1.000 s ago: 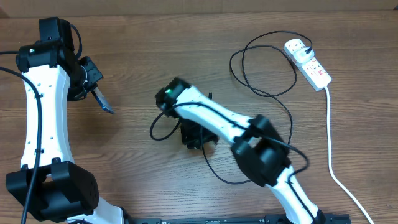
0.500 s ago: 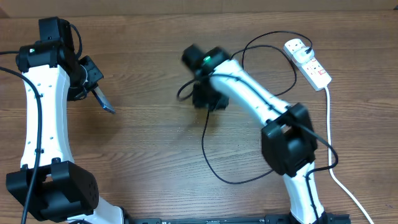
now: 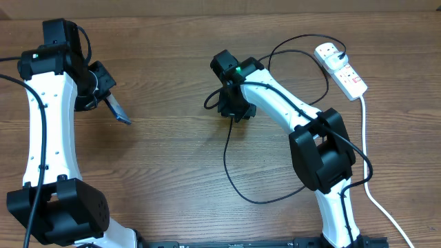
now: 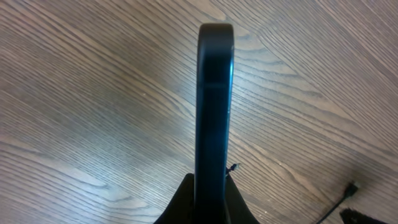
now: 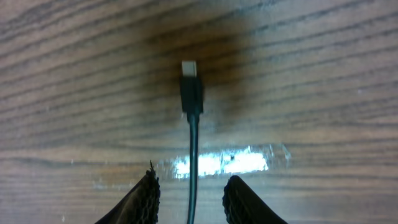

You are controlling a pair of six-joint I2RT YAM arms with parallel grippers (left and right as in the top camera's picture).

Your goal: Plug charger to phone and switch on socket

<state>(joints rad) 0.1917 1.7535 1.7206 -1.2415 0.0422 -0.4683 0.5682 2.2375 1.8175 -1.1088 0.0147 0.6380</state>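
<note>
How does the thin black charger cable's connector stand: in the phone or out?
Out. The connector shows bare against the wooden table; the slim dark phone sits apart in the left gripper.

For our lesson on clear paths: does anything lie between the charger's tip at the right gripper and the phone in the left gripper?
Nothing visible does. Between the phone, held edge-on in the left gripper, and the charger at the right gripper, only bare table shows.

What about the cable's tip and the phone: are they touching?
Apart. The overhead view shows the phone in the left hand, while the cable ends at the right hand, bare table between them.
</note>
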